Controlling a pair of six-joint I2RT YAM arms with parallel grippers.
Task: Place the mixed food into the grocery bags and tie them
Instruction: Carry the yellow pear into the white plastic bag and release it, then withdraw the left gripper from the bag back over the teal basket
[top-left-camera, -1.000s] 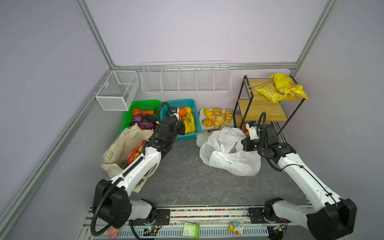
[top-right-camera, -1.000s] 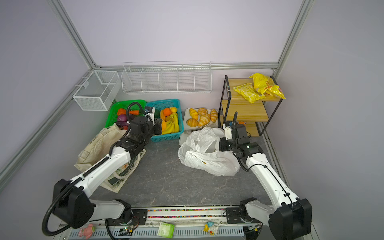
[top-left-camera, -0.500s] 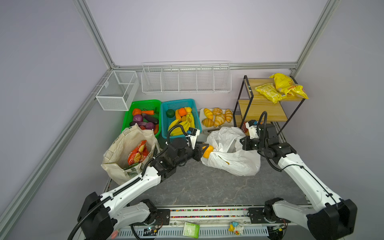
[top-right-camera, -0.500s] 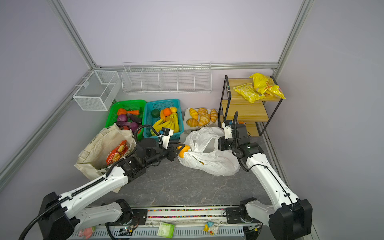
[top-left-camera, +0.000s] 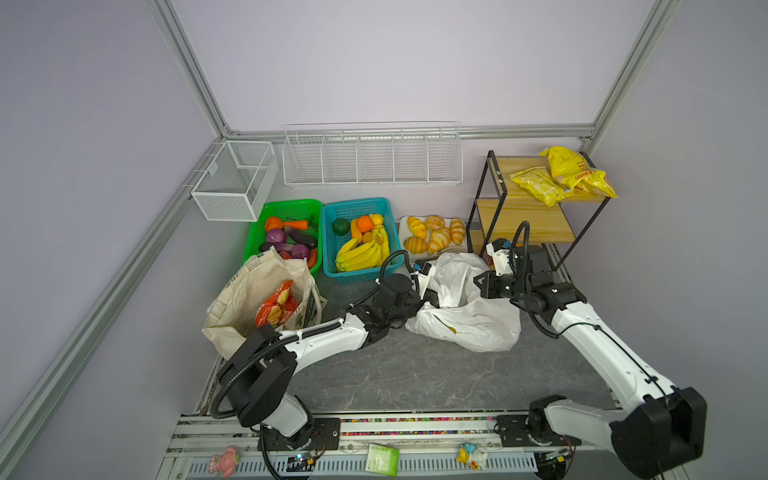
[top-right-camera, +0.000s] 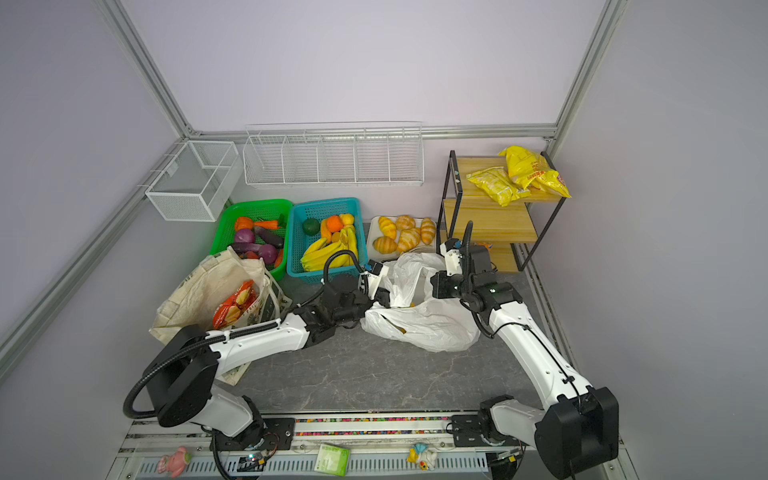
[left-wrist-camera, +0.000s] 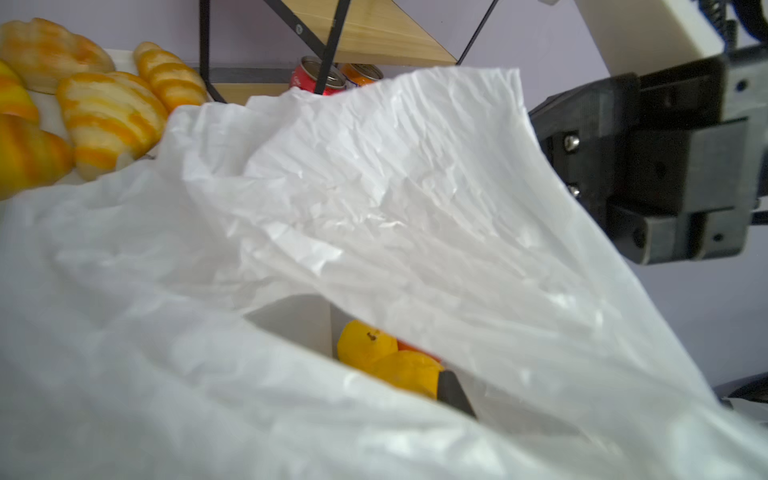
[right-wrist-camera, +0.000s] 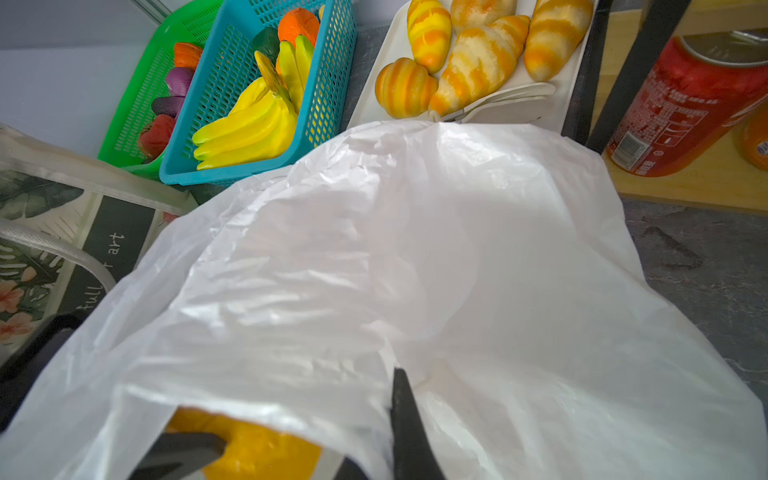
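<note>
The left arm (top-left-camera: 332, 332) stretches low across the bench (top-left-camera: 415, 374). The left gripper (top-left-camera: 434, 298) is inside the bag's (top-left-camera: 469, 324) mouth, closed on a yellow fruit (left-wrist-camera: 405, 370). The right gripper (top-left-camera: 478, 284) is pinched shut on the raised rim. The bag lies crosswise, mouth leftward. Only the wrist views show the fruit clearly.
</note>
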